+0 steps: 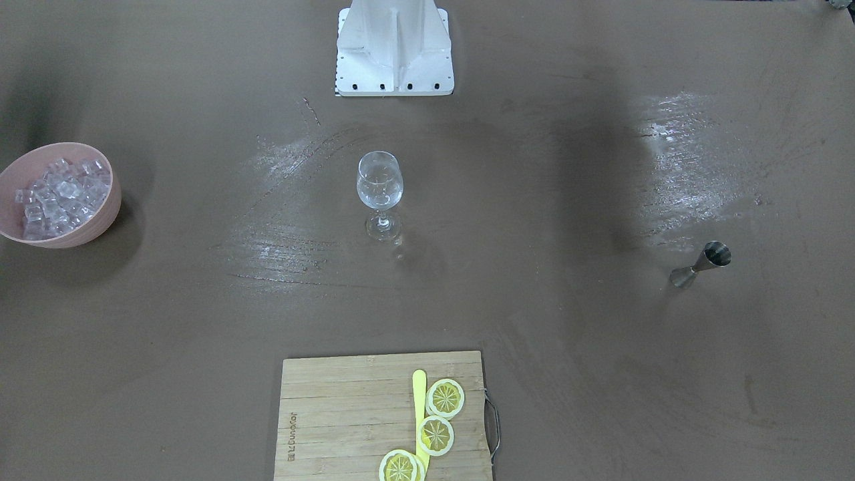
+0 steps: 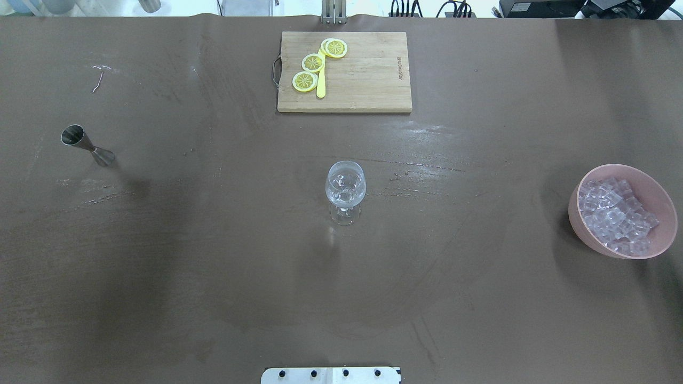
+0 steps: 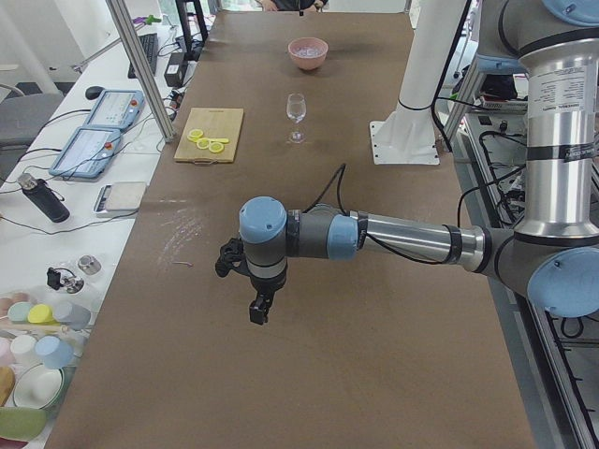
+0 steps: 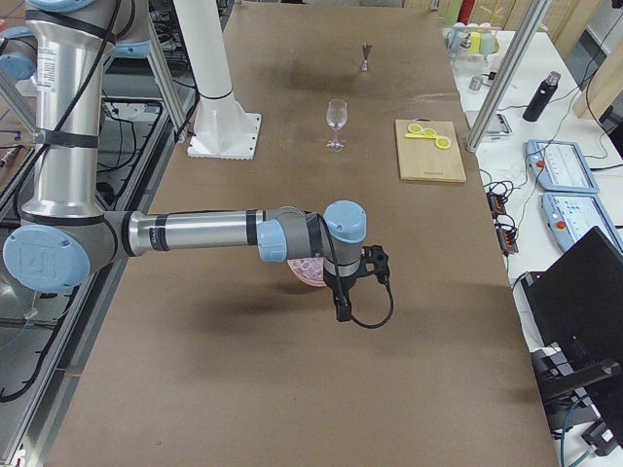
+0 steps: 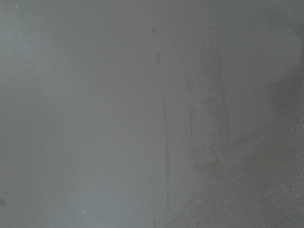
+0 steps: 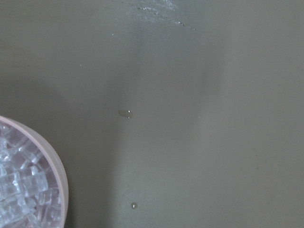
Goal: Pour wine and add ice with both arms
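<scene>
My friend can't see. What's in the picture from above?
A clear wine glass stands in the middle of a brown table. A pink bowl of ice sits at the right, a metal jigger at the left, and a wooden board with lemon slices at the back.

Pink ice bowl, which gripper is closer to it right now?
Right. The right gripper hangs just beside the pink bowl; the left gripper hangs toward the table's opposite end, far from it.
</scene>
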Available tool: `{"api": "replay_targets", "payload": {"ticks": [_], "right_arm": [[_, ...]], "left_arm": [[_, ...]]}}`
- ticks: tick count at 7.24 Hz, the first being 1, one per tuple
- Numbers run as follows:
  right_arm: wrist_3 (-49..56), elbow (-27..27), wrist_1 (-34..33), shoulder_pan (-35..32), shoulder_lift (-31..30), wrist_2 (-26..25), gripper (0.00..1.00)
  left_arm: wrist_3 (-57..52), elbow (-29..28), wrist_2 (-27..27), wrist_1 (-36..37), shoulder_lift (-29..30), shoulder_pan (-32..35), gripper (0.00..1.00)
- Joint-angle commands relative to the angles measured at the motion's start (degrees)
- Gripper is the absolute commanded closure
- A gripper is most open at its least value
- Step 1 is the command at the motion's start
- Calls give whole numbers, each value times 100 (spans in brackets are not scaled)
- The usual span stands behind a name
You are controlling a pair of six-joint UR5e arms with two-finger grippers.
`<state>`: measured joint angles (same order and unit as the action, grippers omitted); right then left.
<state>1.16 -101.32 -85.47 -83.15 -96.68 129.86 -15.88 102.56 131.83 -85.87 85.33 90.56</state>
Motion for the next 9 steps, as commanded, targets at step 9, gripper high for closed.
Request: {"api": "replay_targets", "payload": {"ticks": [9], "right_arm": [[-265, 156, 1111, 0, -18, -40, 0]], "left_arm": [[225, -1230, -26, -2661, 713, -12, 2]]}}
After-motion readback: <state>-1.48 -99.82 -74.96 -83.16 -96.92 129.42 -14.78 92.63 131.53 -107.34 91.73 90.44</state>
